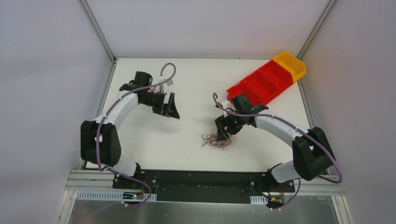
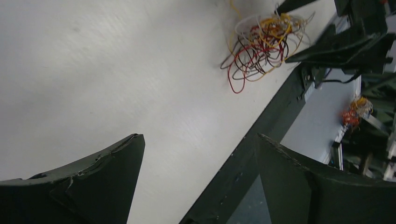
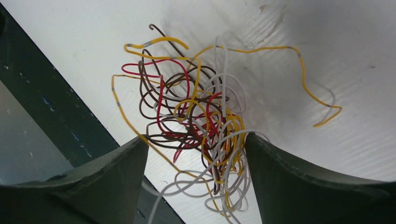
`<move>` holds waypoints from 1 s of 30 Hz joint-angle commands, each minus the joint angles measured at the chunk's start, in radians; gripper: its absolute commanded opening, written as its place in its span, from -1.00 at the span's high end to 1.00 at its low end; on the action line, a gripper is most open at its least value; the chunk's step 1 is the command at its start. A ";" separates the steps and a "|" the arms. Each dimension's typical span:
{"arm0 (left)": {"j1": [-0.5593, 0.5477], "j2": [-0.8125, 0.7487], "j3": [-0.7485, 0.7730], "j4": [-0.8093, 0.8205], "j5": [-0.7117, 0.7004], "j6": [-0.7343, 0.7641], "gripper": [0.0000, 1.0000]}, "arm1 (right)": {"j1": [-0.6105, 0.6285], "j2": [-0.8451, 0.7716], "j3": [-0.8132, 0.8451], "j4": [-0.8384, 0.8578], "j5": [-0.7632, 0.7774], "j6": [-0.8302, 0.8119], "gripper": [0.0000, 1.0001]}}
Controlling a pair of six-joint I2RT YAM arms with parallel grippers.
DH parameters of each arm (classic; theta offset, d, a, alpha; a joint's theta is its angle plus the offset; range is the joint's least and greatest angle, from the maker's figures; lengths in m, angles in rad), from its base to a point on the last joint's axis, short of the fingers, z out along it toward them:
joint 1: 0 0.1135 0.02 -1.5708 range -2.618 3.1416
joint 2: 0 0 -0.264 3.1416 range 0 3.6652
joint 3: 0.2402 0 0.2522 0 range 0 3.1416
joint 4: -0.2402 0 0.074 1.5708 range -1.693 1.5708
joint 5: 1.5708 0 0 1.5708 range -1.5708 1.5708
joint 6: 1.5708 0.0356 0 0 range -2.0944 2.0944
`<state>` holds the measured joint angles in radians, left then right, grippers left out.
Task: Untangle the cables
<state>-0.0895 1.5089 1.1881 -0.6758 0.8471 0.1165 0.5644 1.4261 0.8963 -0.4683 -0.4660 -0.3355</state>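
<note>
Most of the cables (image 1: 217, 140) lie as one small tangle of red, yellow, dark and white wire loops on the white table, near its front edge. My right gripper (image 1: 225, 132) hovers just over the tangle's far side. In the right wrist view the cables (image 3: 196, 112) spread between and beyond the fingers, and the right gripper (image 3: 196, 137) is open, with white and yellow loops lying loose between its jaws. My left gripper (image 1: 171, 110) is a short way left of and behind the tangle, open with nothing in it. From the left wrist view the cables (image 2: 261, 44) show at a distance, beyond the open left gripper (image 2: 200, 137).
A row of red bins (image 1: 261, 86) with a yellow bin (image 1: 290, 64) at its end stands at the back right. The table's dark front rail (image 3: 42, 93) runs close to the tangle. Grey walls close in the table on three sides.
</note>
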 commanded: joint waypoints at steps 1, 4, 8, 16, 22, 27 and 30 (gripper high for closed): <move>-0.191 0.010 -0.128 0.230 0.045 -0.100 -0.79 | 0.004 0.044 -0.014 0.026 -0.061 -0.041 -0.46; -0.275 0.075 -0.192 0.537 0.081 -0.330 -0.79 | 0.003 0.050 -0.024 0.050 -0.041 -0.039 -0.18; -0.370 0.183 -0.236 0.876 0.133 -0.553 -0.78 | -0.003 0.034 -0.040 0.050 -0.052 -0.038 0.07; -0.419 0.320 -0.284 1.139 0.102 -0.767 -0.63 | -0.015 -0.044 -0.052 0.116 -0.073 0.038 1.00; -0.426 0.283 -0.289 1.197 0.181 -0.816 -0.56 | -0.018 -0.142 -0.051 0.197 -0.152 0.099 1.00; -0.449 0.274 -0.285 1.263 0.217 -0.873 -0.22 | -0.018 -0.142 -0.012 0.228 -0.167 0.150 1.00; -0.424 0.200 -0.301 1.268 0.252 -0.900 0.20 | -0.037 -0.149 0.000 0.201 -0.129 0.154 1.00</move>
<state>-0.5301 1.8317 0.9001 0.5018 1.0164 -0.7277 0.5480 1.2995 0.8444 -0.2871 -0.5884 -0.2161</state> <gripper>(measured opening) 0.500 0.039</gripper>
